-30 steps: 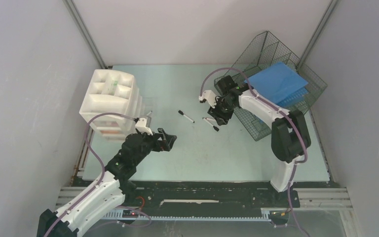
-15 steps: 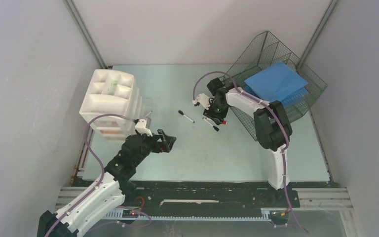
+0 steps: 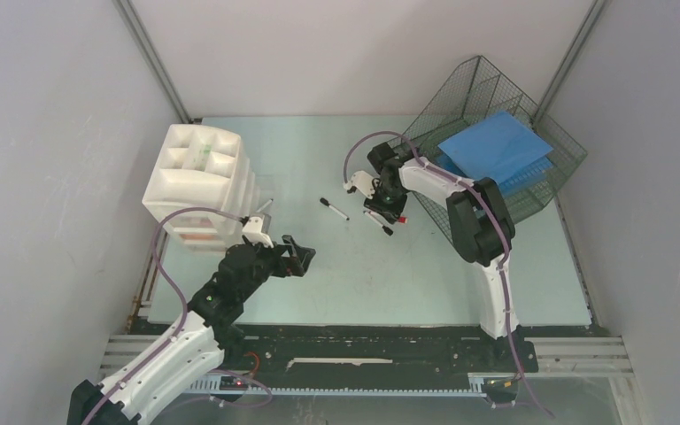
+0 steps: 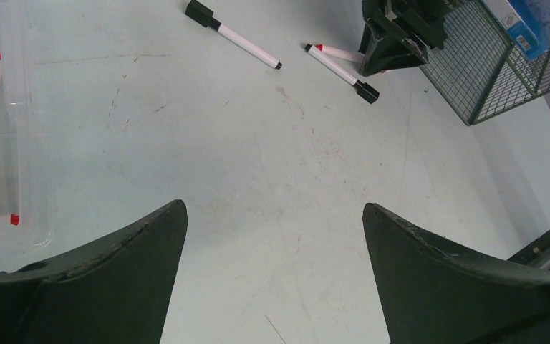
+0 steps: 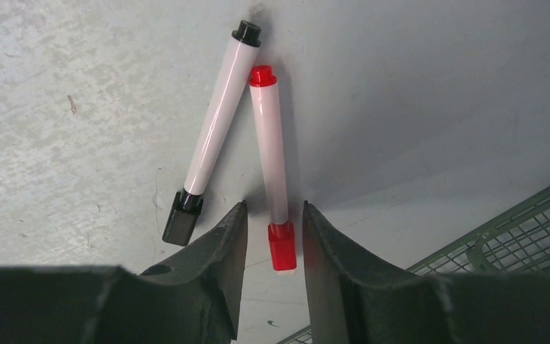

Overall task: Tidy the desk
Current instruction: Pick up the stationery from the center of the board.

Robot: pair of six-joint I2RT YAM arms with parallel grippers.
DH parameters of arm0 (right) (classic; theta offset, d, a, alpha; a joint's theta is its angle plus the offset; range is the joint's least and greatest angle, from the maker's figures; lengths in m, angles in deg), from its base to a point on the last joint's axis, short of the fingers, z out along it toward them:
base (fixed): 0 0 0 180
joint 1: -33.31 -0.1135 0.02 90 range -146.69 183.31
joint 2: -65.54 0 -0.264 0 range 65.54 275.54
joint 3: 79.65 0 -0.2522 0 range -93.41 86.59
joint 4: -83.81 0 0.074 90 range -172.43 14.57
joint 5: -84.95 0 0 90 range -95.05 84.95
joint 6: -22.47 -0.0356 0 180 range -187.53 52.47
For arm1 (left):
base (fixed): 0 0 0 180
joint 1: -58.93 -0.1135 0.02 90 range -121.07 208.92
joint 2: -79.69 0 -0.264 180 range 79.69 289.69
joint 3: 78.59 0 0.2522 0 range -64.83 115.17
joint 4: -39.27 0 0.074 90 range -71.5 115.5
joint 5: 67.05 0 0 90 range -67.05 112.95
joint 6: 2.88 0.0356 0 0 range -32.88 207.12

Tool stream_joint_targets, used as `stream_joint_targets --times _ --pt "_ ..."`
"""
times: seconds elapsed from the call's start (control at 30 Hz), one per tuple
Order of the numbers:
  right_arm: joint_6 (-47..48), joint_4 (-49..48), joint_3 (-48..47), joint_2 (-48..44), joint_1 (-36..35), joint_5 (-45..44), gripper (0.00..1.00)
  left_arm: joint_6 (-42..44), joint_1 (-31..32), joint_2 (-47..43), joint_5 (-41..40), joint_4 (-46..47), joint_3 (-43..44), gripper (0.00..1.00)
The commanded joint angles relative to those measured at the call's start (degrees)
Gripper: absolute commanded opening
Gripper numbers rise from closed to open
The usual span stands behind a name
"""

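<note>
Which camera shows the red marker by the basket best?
The right wrist view: the red marker lies whole, cap to tail, between the fingers of the right gripper. The left wrist view shows it far off, partly hidden by that gripper. In the top view it is too small to pick out.

matt scuffed desk (image 4: pixel 208 158), smooth glossy plastic red marker (image 5: pixel 271 165), dark wire-mesh metal tray (image 3: pixel 487 84), white plastic drawer unit (image 3: pixel 186 190)

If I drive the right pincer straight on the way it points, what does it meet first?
The red marker, lying between the right pincer's fingers near its cap end. The fingers would likely touch the desk either side of it; they are already very close.
</note>
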Motion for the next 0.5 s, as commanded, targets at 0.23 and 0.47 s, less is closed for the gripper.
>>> stream_joint_targets --times 0.23,0.47 --pt "-0.45 1.21 -2.59 2.93 -0.64 0.44 0.21 -2.72 -0.15 0.29 2.31 4.71 -1.32 0.98" --pt "-1.73 0.2 -0.95 1.48 -0.59 0.18 0.04 -5.16 -0.1 1.0 6.19 9.13 -2.77 0.97"
